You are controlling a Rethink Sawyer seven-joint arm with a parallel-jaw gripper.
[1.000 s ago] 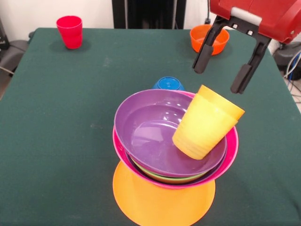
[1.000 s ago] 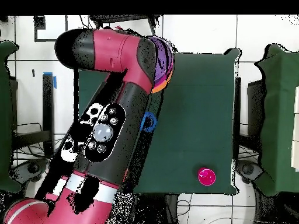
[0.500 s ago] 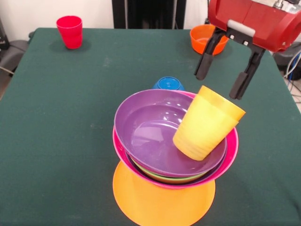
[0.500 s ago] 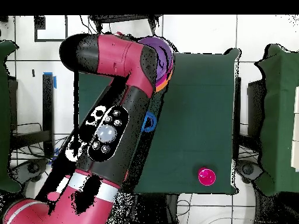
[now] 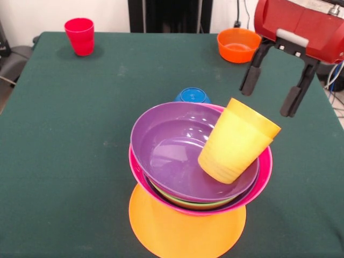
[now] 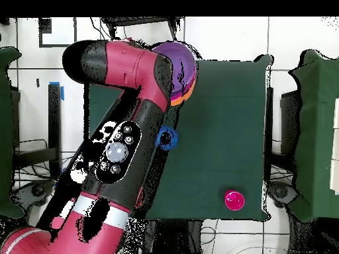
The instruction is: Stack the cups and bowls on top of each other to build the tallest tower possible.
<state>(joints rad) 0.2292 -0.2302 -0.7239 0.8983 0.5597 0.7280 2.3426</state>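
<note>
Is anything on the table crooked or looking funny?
Yes. The yellow cup sits tilted inside the top purple bowl, leaning on its rim instead of standing straight. The open gripper hangs beside it, not touching.

Counter [image 5: 64,118] carries a dark green cloth cover, smooth, with faint pale specks. White tiled floor [image 6: 225,40] with dark grout lines surrounds it in the overhead view. Cables [image 5: 334,75] lie off the counter's edge at the front view's right.

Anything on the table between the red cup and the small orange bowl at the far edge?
No. In the front view only bare green cloth runs between the red cup and orange bowl.
</note>
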